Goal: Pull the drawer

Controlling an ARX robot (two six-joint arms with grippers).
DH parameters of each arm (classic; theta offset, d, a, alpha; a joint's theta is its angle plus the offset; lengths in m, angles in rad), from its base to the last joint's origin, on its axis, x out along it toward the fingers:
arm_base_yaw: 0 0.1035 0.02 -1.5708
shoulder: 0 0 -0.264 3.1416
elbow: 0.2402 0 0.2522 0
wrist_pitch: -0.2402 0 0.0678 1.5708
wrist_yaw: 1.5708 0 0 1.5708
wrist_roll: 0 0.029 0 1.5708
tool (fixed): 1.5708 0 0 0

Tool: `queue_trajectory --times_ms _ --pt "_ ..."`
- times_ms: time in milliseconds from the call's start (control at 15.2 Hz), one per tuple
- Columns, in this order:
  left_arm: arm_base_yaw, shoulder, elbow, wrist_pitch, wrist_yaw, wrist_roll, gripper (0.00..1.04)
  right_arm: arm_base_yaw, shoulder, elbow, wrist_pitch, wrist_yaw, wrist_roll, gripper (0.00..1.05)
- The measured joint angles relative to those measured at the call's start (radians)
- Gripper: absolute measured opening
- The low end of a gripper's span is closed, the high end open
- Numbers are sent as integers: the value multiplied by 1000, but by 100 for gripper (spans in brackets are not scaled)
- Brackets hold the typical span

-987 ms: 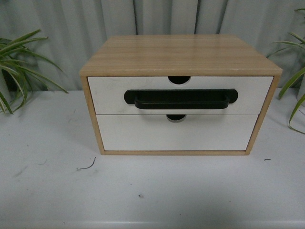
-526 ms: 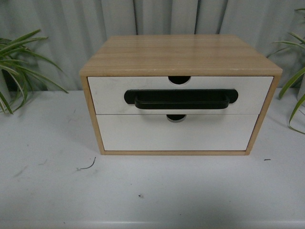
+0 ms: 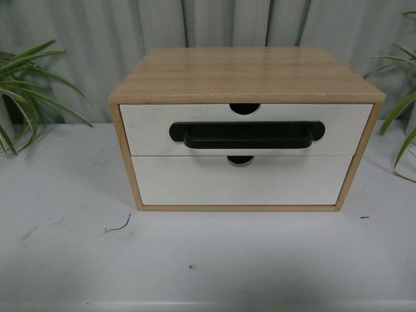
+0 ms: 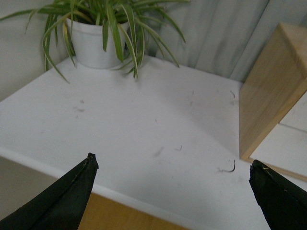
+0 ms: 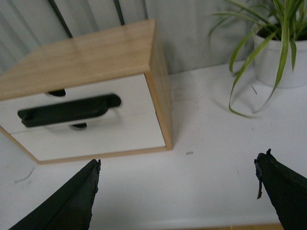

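Observation:
A light wood cabinet [image 3: 247,73] stands on the white table [image 3: 208,260]. Its upper drawer [image 3: 149,129] has a white front, a long black bar handle [image 3: 247,135] and a semicircular notch [image 3: 244,108]; it sits closed, flush with the frame. Below it is a plain white drawer front [image 3: 240,185] with no handle. In the right wrist view the drawer [image 5: 129,88] and its handle [image 5: 67,110] lie ahead of my open right gripper [image 5: 177,172], well apart. My open left gripper [image 4: 172,165] hangs over the table's front edge, beside the cabinet's side [image 4: 271,91]. Neither gripper shows in the front view.
A potted plant [image 4: 96,33] in a white pot stands at the table's back left, another [image 5: 278,48] at the back right. A small dark curl of debris [image 3: 119,227] lies on the table in front of the cabinet's left corner. Grey curtain [image 3: 78,39] hangs behind.

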Motion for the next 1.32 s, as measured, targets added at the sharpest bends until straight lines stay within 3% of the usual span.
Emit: queue_trajectory --times_ms 132,263,395,526,724,921,1118,1316 --pt "63 188 30 204 81 -19 98 24 288 91 241 16 -16 98" --pt "90 369 76 370 141 -16 98 55 516 203 389 25 -58 98" --pt "97 629 204 568 199 -2 98 101 753 375 446 52 -135 98" --pt "58 933 406 621 249 23 98 171 996 619 382 52 -264 98" --pt "15 1181 654 529 360 126 98 230 1091 822 305 24 -471 98" --pt "-80 1192 798 348 551 357 98 240 1096 871 224 -95 -773 98" --pt "-179 1183 858 57 715 671 98 211 1096 869 48 -275 -1149 98" --pt "-243 1219 958 -214 721 961 98 168 1096 883 -114 -340 -1488 98"
